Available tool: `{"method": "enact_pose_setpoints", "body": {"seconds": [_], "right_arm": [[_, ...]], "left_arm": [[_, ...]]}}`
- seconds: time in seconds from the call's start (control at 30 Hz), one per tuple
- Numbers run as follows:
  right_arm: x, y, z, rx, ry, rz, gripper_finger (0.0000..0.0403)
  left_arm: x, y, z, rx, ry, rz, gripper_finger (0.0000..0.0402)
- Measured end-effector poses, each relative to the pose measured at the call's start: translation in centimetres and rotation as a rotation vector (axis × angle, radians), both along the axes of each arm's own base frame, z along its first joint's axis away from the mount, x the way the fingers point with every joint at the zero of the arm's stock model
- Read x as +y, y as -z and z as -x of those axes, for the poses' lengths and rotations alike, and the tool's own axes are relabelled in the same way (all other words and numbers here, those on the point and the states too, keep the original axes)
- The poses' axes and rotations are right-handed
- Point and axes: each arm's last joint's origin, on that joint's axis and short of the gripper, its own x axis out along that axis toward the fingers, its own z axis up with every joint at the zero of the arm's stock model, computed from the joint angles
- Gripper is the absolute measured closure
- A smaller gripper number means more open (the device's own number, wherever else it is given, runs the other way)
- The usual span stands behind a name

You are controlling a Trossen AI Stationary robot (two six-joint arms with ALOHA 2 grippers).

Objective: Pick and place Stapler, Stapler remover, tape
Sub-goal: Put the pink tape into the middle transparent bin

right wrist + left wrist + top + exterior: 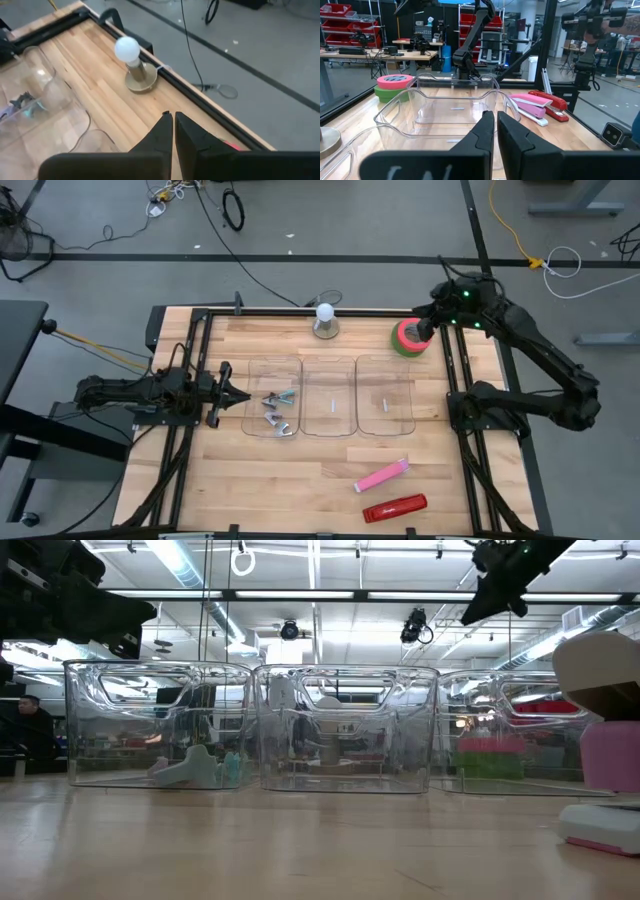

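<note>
The pink tape roll on top of a green tape roll lies flat on the table's far right; it also shows in the left wrist view [394, 83]. My right gripper [428, 330] hangs shut high above it [173, 125], touching nothing. My left gripper [228, 385] is shut [495, 129] and empty, level at the table's left, just outside the left clear bin [272, 395]. Staple removers [278, 408] lie in that bin. A pink stapler [381, 475] and a red stapler [394, 507] lie on the table near the front edge.
Three clear bins stand in a row across the table's middle: left, middle [330, 395] and right [385, 395]. A white ball on a round grey base [325, 321] stands at the far edge. Black rails [455, 380] run along the table's sides.
</note>
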Motion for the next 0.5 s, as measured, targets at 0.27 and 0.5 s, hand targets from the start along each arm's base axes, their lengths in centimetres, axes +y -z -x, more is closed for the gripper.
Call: {"method": "enact_pose_setpoints", "body": {"seconds": [0.27,0.5], "right_arm": [[-1.9,1.8,-1.8,0.06,0.018,-0.094,0.0381],[-3.3,3.5,-3.0,0.139,0.073,-0.156,0.0375]], "left_arm": [[0.0,0.0,0.0,0.0,0.0,0.0,0.0376],[0.0,0.0,0.0,0.0,0.0,0.0,0.0376]]}}
